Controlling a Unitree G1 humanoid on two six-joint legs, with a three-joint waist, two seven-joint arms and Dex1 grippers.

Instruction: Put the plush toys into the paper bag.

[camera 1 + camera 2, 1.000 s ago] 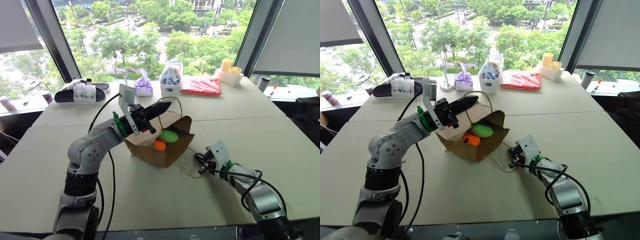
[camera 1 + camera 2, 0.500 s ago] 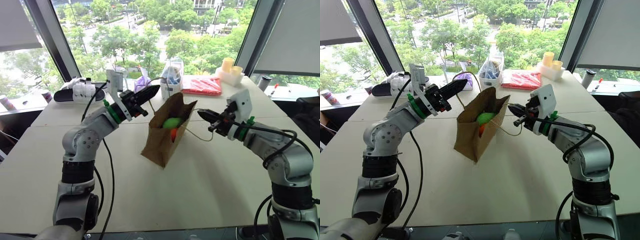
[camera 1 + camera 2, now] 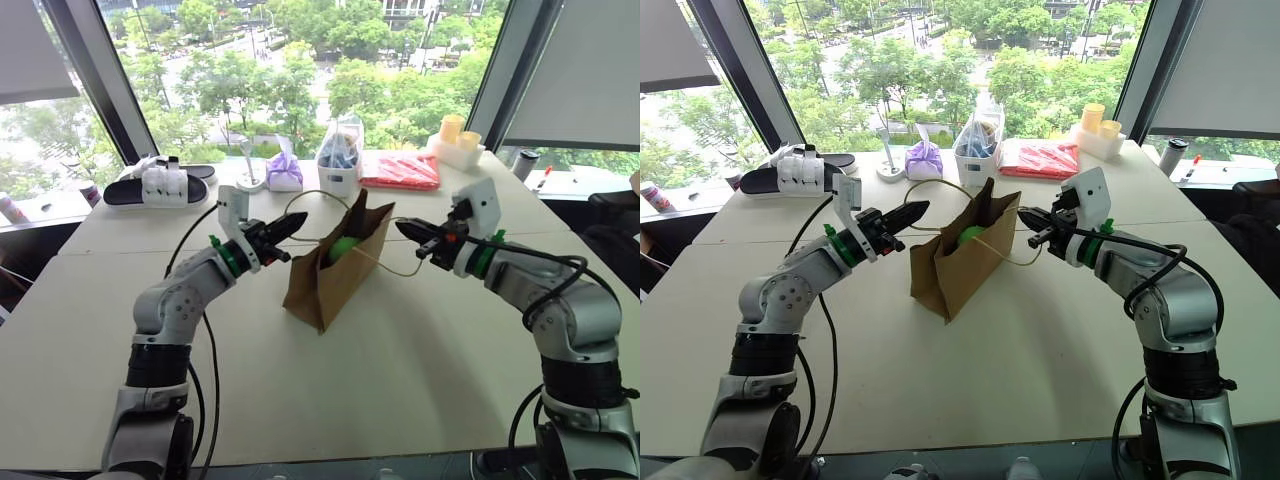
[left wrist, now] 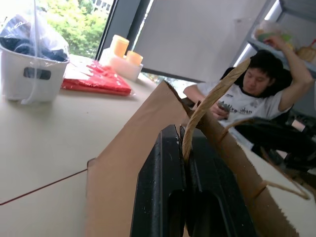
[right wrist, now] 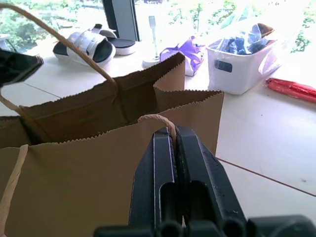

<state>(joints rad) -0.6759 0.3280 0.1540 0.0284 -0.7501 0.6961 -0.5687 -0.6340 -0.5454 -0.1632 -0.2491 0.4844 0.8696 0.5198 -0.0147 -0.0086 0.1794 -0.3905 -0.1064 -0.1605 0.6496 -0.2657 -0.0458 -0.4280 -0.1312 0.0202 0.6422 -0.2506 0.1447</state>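
between the two arms, the paper bag (image 3: 335,265) stands upright on the pale surface (image 3: 420,350), mouth open. the green plush toy (image 3: 343,247) shows inside near the top; the orange one cannot be made out. the left gripper (image 3: 295,218) has its jaws clamped on one cord handle (image 4: 207,106), the right gripper (image 3: 403,229) on the other handle (image 5: 157,120), holding each loop out sideways.

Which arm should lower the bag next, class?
Neither: the left end effector and right end effector each pinch one cord handle of the bag, but it already stands on the table.
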